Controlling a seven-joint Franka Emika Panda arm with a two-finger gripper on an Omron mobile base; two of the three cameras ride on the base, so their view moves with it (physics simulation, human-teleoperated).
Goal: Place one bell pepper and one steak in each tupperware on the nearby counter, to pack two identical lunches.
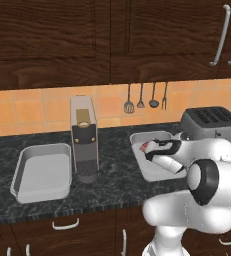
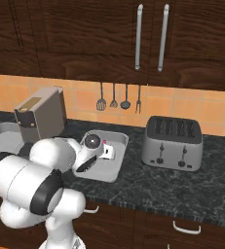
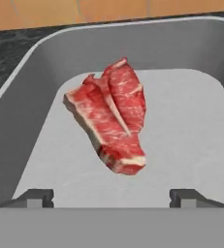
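Under the gripper (image 3: 111, 197) runs the black counter (image 1: 112, 187), and directly beneath it sits a grey tupperware (image 3: 31, 121), with a second tupperware (image 1: 42, 172) well off to its left past a tall coffee machine (image 1: 83, 140). The steak (image 3: 111, 121) lies flat on the tray floor just ahead of the fingertips (image 3: 36, 197). The jaws stand spread wide, gripping nothing, the meat clear of them.

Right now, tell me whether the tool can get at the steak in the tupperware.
Probably yes. The tool hangs open just over the steak, which lies loose on the floor of the tupperware, with nothing between its fingertips and the meat.
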